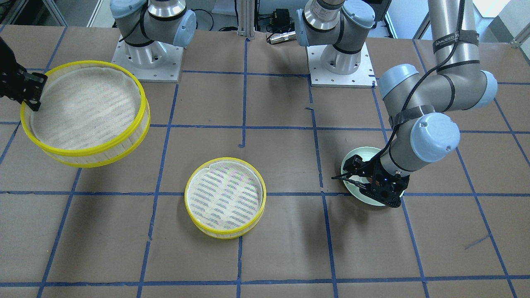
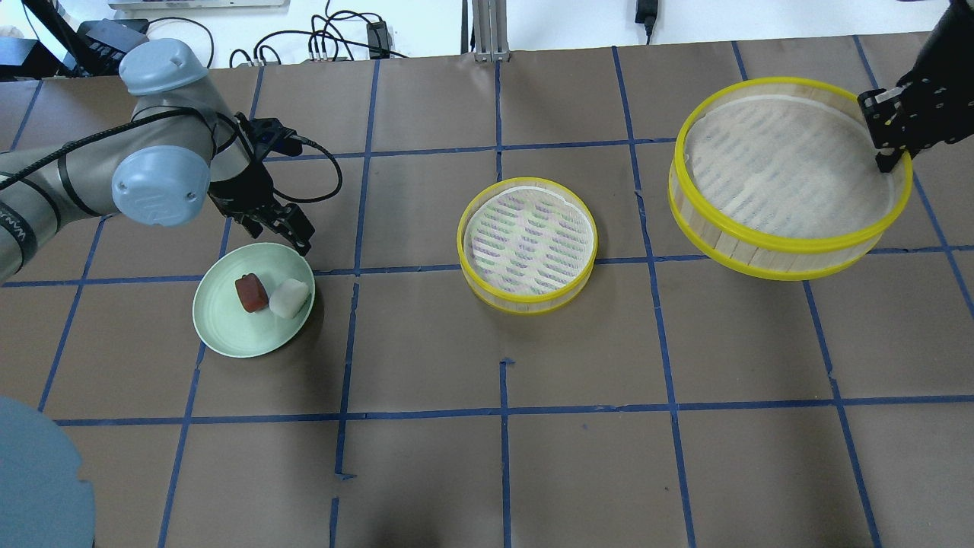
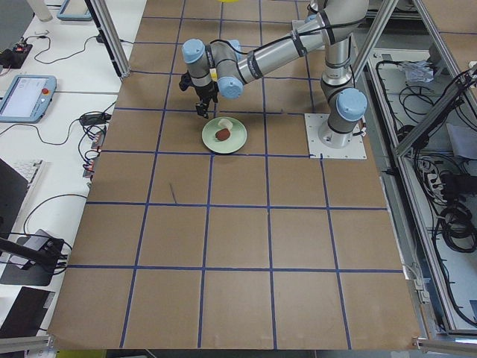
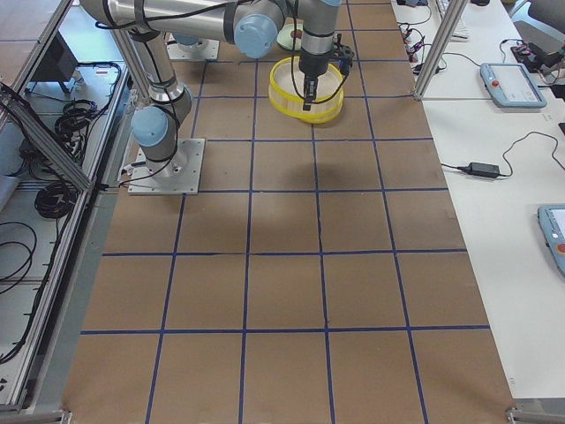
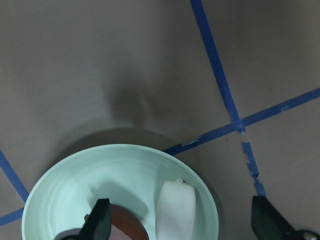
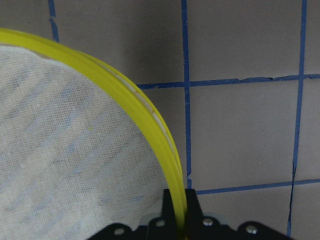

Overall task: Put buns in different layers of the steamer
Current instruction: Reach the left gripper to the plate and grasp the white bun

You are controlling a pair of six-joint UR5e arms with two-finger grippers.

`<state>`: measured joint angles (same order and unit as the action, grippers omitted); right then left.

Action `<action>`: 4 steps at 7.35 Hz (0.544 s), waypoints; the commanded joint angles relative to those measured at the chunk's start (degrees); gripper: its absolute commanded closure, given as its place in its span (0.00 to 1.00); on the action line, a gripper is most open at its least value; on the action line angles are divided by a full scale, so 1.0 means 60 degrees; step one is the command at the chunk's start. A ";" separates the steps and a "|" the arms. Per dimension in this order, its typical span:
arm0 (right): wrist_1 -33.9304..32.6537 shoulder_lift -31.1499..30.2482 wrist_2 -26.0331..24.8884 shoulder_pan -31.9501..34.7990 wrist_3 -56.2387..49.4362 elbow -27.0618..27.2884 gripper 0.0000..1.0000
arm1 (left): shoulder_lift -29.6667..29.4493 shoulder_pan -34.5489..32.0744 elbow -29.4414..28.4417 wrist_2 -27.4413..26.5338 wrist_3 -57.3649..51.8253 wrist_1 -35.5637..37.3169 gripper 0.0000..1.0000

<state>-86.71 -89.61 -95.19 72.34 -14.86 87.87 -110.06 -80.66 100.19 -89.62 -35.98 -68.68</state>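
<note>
A white bun [image 2: 290, 297] and a reddish-brown bun [image 2: 250, 293] lie side by side on a pale green plate [image 2: 228, 331]. My left gripper [image 2: 293, 232] is open and empty, hovering over the plate's edge. In the left wrist view the white bun [image 5: 176, 210] and the brown bun [image 5: 125, 226] lie below its spread fingers. One steamer tray [image 2: 525, 298] sits empty at the table's middle. My right gripper [image 2: 886, 156] is shut on the rim of the other steamer tray [image 2: 761, 240] and holds it tilted above the table; its liner [image 6: 65, 150] is bare.
Blue tape lines [image 2: 502, 411] grid the brown table. Both arm bases [image 1: 147, 58] stand at the robot's edge. The left arm's cable [image 2: 323, 171] loops beside its wrist.
</note>
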 commanded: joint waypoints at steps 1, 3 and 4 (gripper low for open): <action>0.0024 -0.0021 0.0015 -0.0089 -0.0087 -0.0011 0.88 | -0.0231 0.0099 0.0233 0.0067 -0.0433 -0.0052 0.00; 0.0024 -0.0035 -0.0014 -0.0060 -0.0028 -0.0011 0.88 | -0.0246 0.0099 0.0876 0.0474 -0.0419 0.0093 0.02; 0.0038 -0.0035 -0.0015 -0.0060 -0.0042 -0.0011 0.88 | -0.0260 0.0099 0.0894 0.0492 -0.0448 0.0094 0.02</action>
<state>-86.55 -89.82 -95.22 71.95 -15.10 87.78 -111.52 -80.09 104.57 -87.53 -38.54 -68.31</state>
